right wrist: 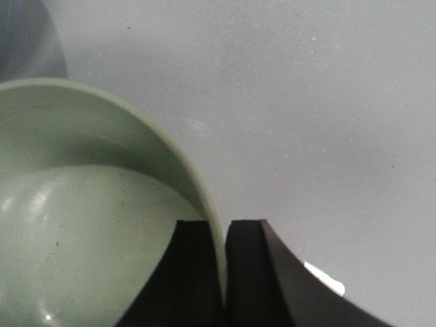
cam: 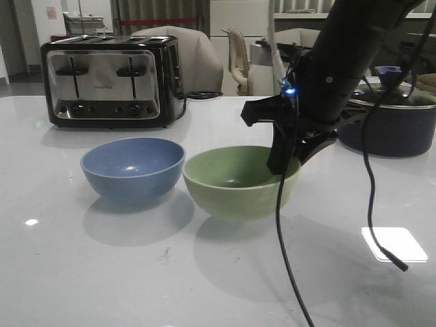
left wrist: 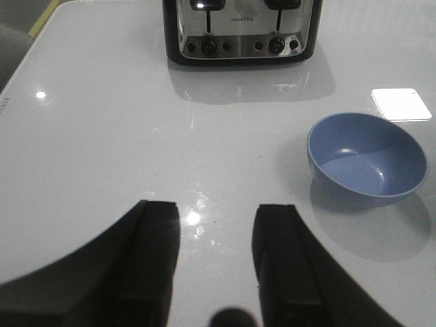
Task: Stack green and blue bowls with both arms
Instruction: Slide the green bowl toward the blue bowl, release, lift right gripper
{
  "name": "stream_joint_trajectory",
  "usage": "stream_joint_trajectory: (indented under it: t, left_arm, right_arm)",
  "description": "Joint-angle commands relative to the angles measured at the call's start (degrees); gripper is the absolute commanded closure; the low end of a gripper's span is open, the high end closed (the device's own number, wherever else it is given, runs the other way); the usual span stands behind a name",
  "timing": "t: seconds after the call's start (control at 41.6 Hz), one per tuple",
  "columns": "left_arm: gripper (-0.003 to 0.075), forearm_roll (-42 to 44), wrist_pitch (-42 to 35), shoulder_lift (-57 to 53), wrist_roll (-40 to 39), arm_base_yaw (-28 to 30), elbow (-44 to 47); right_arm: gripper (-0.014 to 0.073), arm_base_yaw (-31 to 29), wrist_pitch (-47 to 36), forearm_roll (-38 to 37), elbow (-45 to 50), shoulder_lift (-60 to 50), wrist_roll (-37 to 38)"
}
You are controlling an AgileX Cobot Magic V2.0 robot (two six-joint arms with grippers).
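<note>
Bowls sat side by side on the table [cam: 61,272], blue bowl [cam: 133,169] left, green bowl [cam: 235,180] right, near the toaster [cam: 109,82]. Our right gripper [right wrist: 223,272] had clamped the green bowl's right rim between its fingers. Our left gripper [left wrist: 214,266] hung with fingers apart, empty, left of the blue bowl.

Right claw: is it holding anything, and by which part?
Yes: the right claw pinches the green bowl by its rim, one finger inside, one outside.

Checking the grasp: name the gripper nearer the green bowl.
Right. The right gripper straddles the green bowl at its rim; the left gripper hovers over bare table, apart from it.
</note>
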Motion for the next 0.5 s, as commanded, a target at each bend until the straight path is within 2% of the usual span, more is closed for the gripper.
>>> stream_joint_trajectory:
  t: [0.0, 0.168, 0.24, 0.48]
  left_arm:
    - [0.0389, -0.70, -4.87, 0.47, -0.31, 0.08, -1.82]
    - [0.0389, -0.70, -4.87, 0.47, -0.31, 0.08, -1.82]
    - [0.0389, -0.70, -4.87, 0.47, -0.31, 0.08, -1.82]
    - [0.0389, -0.70, -4.87, 0.47, -0.31, 0.08, -1.82]
  right_arm:
    - [0.0528, 0.01, -1.53, 0.20, -1.89, -2.72, -0.53]
    - [0.0307, 0.01, -1.07, -1.09, -1.89, -2.68, -0.53]
    - [0.0246, 0.01, -0.81, -1.84, -1.89, -2.68, -0.53]
    - [0.0225, 0.01, -0.74, -2.22, -1.96, -5.84, -0.53]
